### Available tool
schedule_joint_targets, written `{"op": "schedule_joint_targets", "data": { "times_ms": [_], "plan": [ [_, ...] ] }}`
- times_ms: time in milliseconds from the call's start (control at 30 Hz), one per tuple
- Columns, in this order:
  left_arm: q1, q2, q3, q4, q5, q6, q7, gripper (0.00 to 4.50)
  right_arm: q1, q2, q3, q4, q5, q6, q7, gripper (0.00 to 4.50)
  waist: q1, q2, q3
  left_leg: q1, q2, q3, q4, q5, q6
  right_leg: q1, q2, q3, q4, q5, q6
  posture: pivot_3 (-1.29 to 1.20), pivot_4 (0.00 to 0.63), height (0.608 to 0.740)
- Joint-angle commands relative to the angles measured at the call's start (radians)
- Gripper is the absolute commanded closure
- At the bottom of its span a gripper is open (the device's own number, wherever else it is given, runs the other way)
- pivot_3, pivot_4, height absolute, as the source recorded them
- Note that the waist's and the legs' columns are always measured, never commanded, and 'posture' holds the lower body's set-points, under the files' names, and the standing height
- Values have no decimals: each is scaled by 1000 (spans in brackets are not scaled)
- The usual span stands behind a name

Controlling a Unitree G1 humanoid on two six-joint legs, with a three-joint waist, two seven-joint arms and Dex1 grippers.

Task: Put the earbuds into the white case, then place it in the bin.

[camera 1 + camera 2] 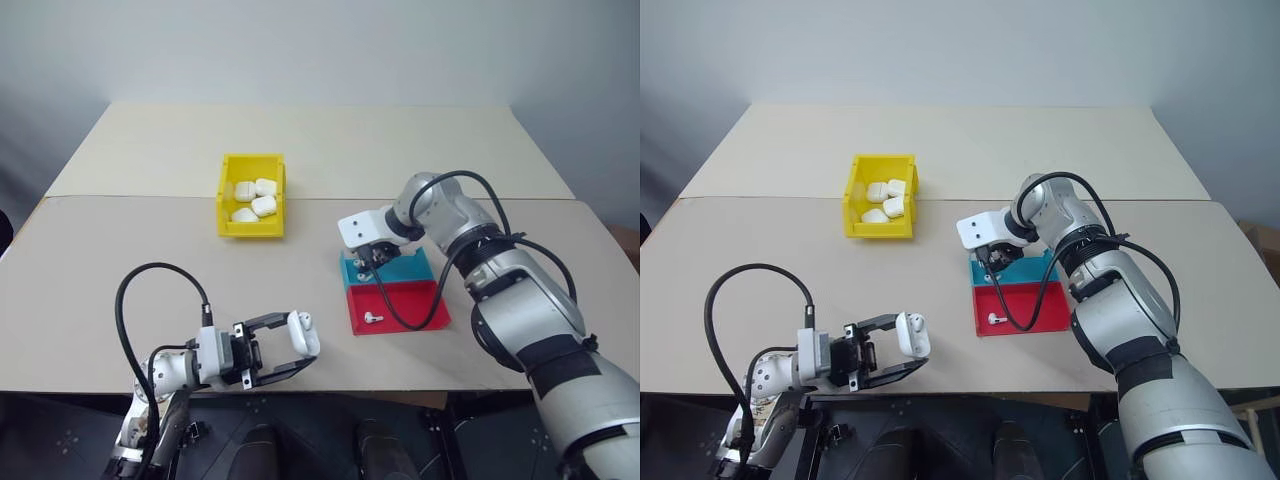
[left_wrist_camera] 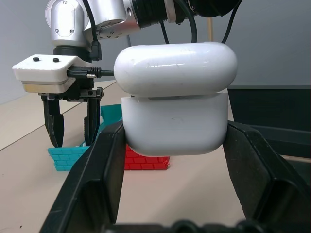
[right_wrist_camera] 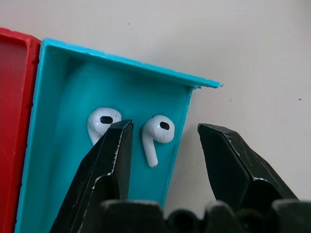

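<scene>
Here the left gripper [image 1: 300, 352] is at the near edge of the table [image 1: 120, 260], left of centre, pointing to the right with its two black fingers [image 2: 104, 165] clamped on the white case [image 1: 304, 333]. The case sits upright between the fingers, its lid swung wide open.

The right gripper [image 1: 368, 268] hangs over the blue tray [image 1: 410, 266], which lies right of centre, pointing down into it. Its jaws stand partly open and hold nothing. In the right wrist view two earbuds [image 3: 156, 132] lie in the tray's far right corner; one finger [image 3: 109, 160] stands between them, partly covering the left one, and the other finger [image 3: 233, 165] is out past the tray's right wall, over bare table.

The red tray [image 1: 420, 305] touches the blue one on its near side, and one more earbud [image 1: 373, 318] lies in it near its left end.

The bin [image 1: 228, 190] stands further away, left of centre, well apart from both grippers. Several identical white cases [image 1: 256, 200] are piled inside it.
</scene>
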Motion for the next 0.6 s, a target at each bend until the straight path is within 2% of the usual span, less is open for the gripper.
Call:
{"op": "schedule_joint_targets", "data": {
  "times_ms": [33,67,600],
  "plan": [
    [-10,3,-1,-15,3,-30,9,1772,-18,-5,-24,-9,-1,-11,1,2280,0,0,0,0,0,0,0,0,0,0,0,0,0,0,0,0,150,740],
    [-10,3,-1,-16,3,-29,10,1772,-18,-4,-24,-9,-1,-9,-3,2439,0,0,0,0,0,0,0,0,0,0,0,0,0,0,0,0,150,740],
    [-11,1,-3,-14,11,-32,15,1772,-5,-7,-15,-19,-14,-30,-3,2439,0,0,0,0,0,0,0,0,0,0,0,0,0,0,0,0,150,740]
  ]
}}
